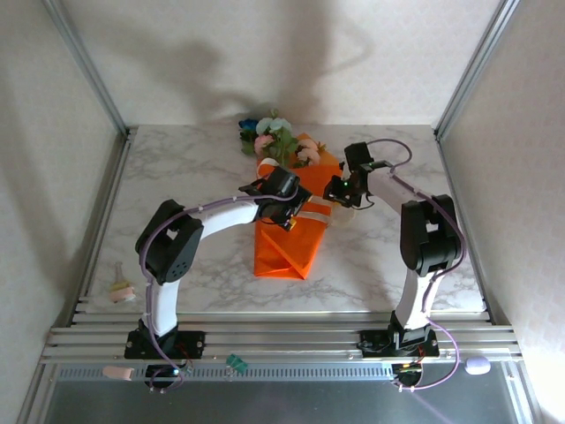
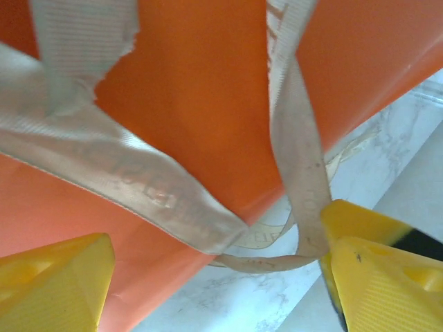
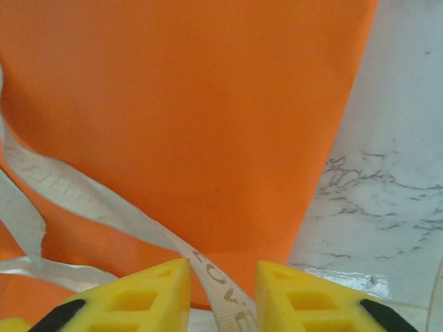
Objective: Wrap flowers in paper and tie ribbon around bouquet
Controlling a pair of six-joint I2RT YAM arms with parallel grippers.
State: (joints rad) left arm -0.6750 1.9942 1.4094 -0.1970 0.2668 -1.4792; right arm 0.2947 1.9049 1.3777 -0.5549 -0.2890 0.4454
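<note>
Evidently the tying step is in hand: the bouquet [image 1: 290, 240] lies mid-table, flowers [image 1: 275, 137] toward 12 o'clock and its point toward 6, so the ribbon [image 1: 315, 208] can cross its waist. The left gripper [image 2: 216, 238] hangs over the cone, jaws spread wide and gripping nothing, one strand brushing its 3 o'clock finger. The right gripper [image 3: 223, 268], at the cone's 3 o'clock edge, has narrowed jaws around a strand; whether they pinch it, I cannot tell.
</note>
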